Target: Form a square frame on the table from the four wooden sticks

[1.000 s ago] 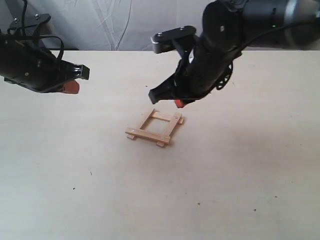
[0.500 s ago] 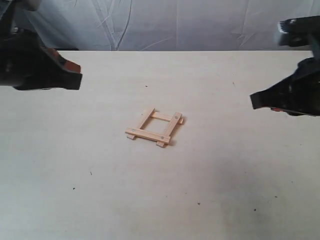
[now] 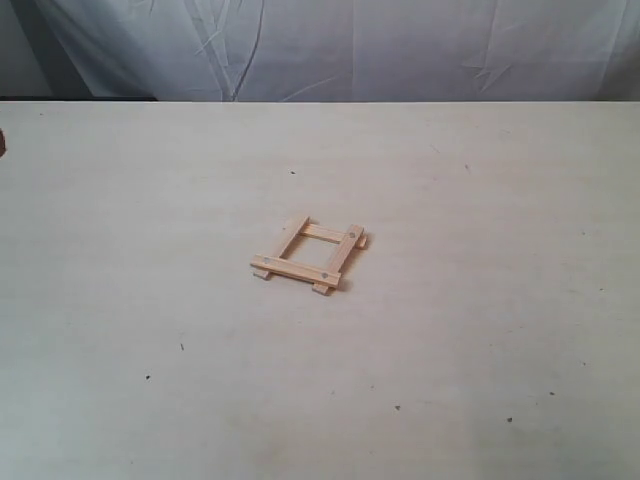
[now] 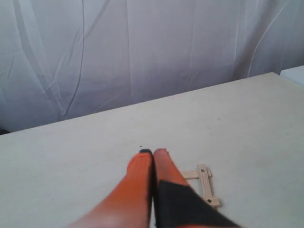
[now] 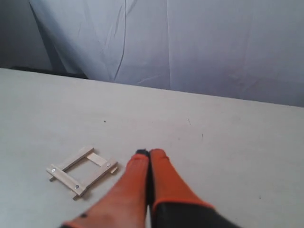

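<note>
The four wooden sticks lie as a small square frame [image 3: 338, 260] in the middle of the table [image 3: 480, 330], corners overlapping and ends sticking out a little. One upper strip [image 3: 340, 256] shows a dark hole near each end. In the left wrist view my left gripper [image 4: 153, 152] is shut, its orange fingers pressed together with nothing between them, above the table and apart from the frame [image 4: 205, 181]. My right gripper [image 5: 150, 153] is shut and empty too, and the frame [image 5: 66, 178] lies off to one side of it. Neither arm is over the frame.
A pale grey cloth [image 3: 350, 50] hangs behind the table's far edge. A few tiny dark specks [image 3: 397, 407] dot the tabletop. A white object [image 4: 294, 73] sits past one table edge in the left wrist view.
Both arms have pulled out of the exterior view, the left one leftward and the right one rightward from above the frame. The frame has not moved.
</note>
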`<action>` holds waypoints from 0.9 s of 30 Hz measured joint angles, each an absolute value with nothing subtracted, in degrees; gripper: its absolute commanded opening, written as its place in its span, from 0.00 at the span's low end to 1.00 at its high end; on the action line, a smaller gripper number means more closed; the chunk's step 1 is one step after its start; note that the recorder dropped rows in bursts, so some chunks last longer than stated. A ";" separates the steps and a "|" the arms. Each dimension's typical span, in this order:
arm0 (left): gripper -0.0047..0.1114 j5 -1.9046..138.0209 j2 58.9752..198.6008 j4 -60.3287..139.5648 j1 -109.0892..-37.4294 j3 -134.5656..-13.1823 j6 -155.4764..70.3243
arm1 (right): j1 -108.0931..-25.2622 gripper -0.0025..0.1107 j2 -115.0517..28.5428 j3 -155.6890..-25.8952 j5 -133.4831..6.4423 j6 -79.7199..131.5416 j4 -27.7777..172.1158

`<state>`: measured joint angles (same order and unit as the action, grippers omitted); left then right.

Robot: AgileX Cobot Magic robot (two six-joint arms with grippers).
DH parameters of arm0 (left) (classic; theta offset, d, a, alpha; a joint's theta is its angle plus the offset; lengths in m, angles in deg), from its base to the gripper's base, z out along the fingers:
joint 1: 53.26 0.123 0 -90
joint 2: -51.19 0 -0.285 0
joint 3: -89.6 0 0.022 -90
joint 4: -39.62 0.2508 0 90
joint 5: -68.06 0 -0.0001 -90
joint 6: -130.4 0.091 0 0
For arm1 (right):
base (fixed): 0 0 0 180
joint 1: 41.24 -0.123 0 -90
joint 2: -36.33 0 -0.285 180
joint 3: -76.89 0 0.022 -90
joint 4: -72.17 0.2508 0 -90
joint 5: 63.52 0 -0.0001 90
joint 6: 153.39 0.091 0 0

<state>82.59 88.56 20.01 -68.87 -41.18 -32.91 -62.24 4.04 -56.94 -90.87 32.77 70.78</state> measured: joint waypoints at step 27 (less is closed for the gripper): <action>0.04 82.59 83.38 20.01 -68.87 -40.62 -32.91 | -54.60 0.02 17.30 -50.86 -89.95 32.77 71.87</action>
